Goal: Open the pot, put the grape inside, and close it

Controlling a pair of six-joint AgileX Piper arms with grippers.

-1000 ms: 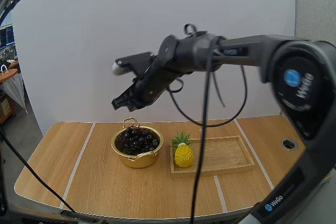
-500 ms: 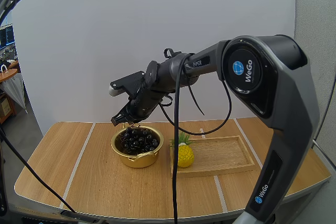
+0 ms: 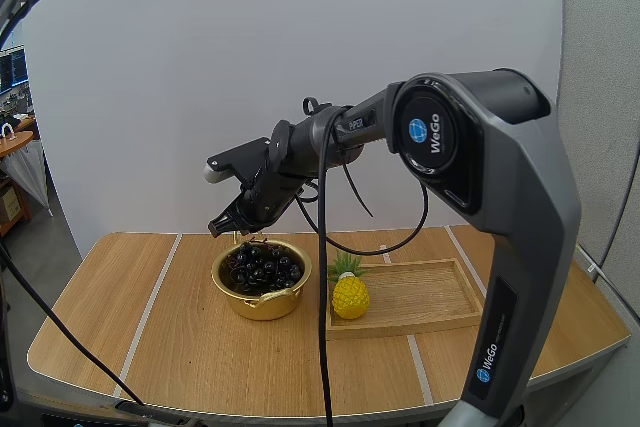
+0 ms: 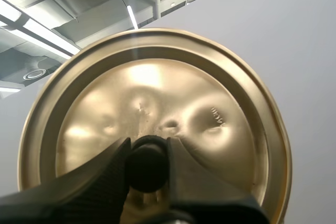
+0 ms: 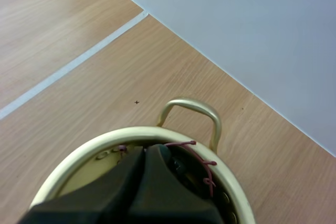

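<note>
Gold pot point(image 3: 262, 305) at centre-left of the high view, on the desk point(image 3: 150, 327), open, with a bunch of dark grapes point(image 3: 262, 265) heaped inside. Just right of it, a wooden tray point(image 3: 430, 295) lying flat, with a small pineapple point(image 3: 350, 295) upright at the tray's left end, near the pot but apart from it.

Right claw point(image 3: 224, 226) just above the pot's far-left rim, on a long grey arm stretching in from the right of the frame. Seen from its own wrist: black fingers pressed together into one dark wedge, closed on nothing, tip over the pot's inside beside a reddish grape stem point(image 5: 202, 163). Beyond the tip, the pot's looped far handle point(image 5: 191, 106) and bare desk.

Left claw point(image 4: 147, 153) clamped on the black knob point(image 4: 147, 167) of the gold lid point(image 4: 210, 103), one finger at each side of the knob, the lid's round face turned toward the wrist camera. Thin gold sliver of that lid at the top edge of the high view, left of centre, well above the pot.
</note>
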